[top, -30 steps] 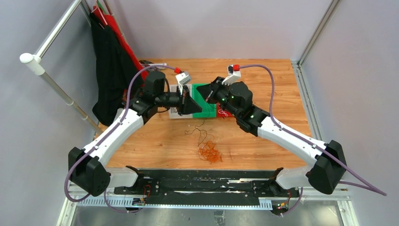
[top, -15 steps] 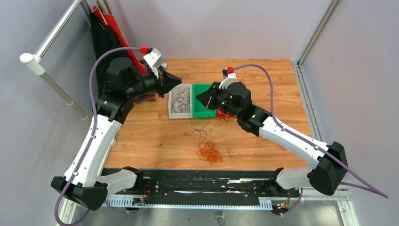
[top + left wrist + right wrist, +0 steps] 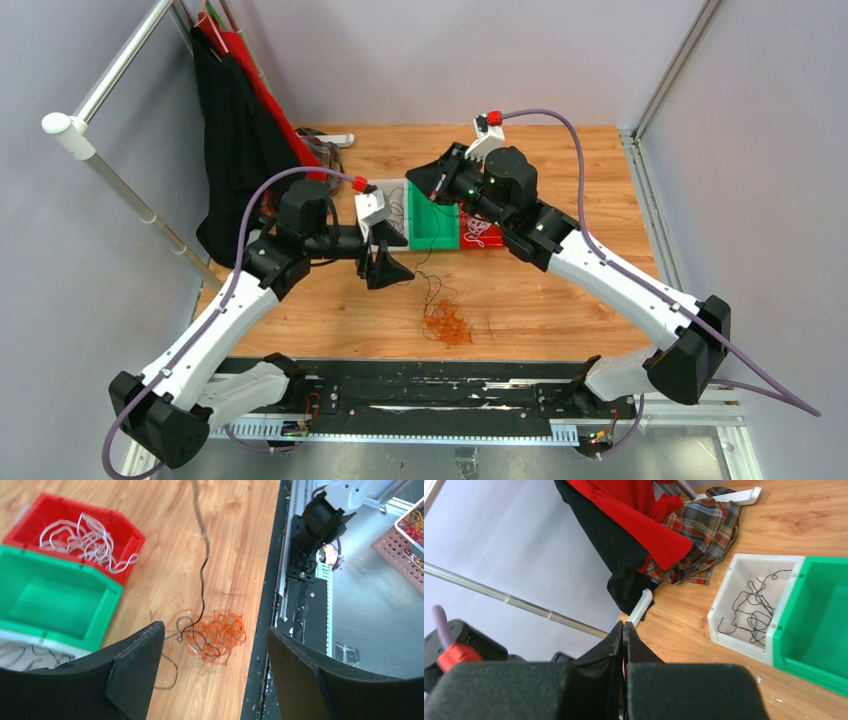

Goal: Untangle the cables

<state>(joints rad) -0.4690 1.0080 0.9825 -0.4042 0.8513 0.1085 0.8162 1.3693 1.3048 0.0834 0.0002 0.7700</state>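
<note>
Caught the left gripper point(image 3: 215, 627) spread wide with nothing in it, hanging behind and to the left of the orange tangle point(image 3: 217, 640) of the cables. Spotted that clump out on the bare table point(image 3: 240, 525), apart from the green bin point(image 3: 50, 600), on the side toward the arm bases and close to the table edge. Noticed a black strand point(image 3: 202, 575) threaded through it and trailing toward the green bin. Worried about scooping both colours in one wide grab and just dragging the knot along, or flicking it off that edge. Also saw white strands point(image 3: 80, 535) in the red bin point(image 3: 127, 555) touching the green bin, and more black strands point(image 3: 751, 610) in the white bin point(image 3: 724, 605) on its other side. Found the right gripper point(image 3: 624, 630) pinched shut, a black strand hanging from it, up over the green bin's back end.
</note>
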